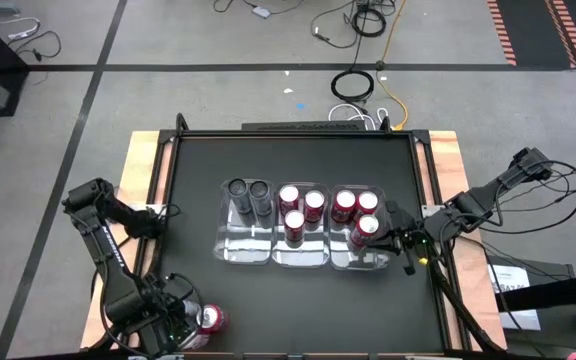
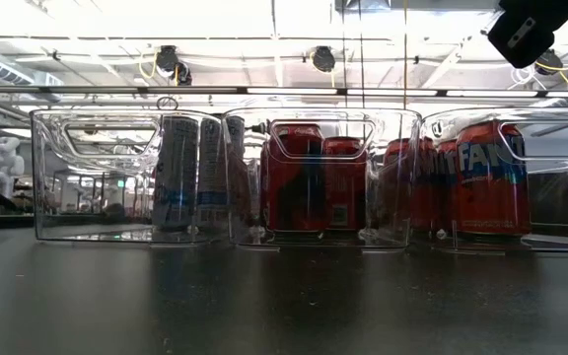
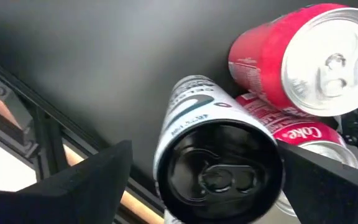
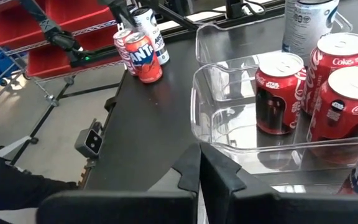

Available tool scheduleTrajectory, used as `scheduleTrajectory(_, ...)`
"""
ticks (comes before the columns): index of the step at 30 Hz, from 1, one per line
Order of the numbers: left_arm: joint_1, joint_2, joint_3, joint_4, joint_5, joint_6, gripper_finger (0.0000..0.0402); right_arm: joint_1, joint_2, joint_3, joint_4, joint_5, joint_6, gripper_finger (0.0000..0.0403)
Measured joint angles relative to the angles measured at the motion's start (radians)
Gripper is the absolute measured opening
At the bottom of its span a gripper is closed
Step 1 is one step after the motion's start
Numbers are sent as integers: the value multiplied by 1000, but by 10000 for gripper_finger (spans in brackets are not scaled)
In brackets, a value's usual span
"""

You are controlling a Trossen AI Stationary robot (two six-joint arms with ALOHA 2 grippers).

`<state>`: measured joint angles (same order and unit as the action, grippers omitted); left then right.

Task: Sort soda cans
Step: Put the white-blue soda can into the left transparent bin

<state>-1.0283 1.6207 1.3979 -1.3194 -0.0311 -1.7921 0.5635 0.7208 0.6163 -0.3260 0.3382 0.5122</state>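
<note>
Left claw (image 3: 204, 186) gapes around a glossy black-topped can (image 3: 213, 155) (seemingly not gripping), right claw (image 4: 199, 165) shut, empty.

Probably lab: taped floor (image 1: 218, 60), loose cables (image 1: 363, 20), red shelving (image 4: 48, 25).

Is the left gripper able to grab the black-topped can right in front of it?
Probably yes. The left gripper is open with a finger on either side of the black-topped can. Red cans sit close beside it, which might get bumped.
</note>
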Motion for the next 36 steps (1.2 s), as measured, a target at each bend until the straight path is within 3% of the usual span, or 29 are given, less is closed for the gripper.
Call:
scheduleTrajectory(17,-2,0,0,34,-31,-9,379,2,0,0,-1,0,-5,1)
scheduleTrajectory(28,-2,0,0,30,-20,-8,306,2,0,0,-1,0,-7,1)
scheduleTrajectory(36,-2,0,0,29,-16,-9,288,2,0,0,-1,0,-12,1)
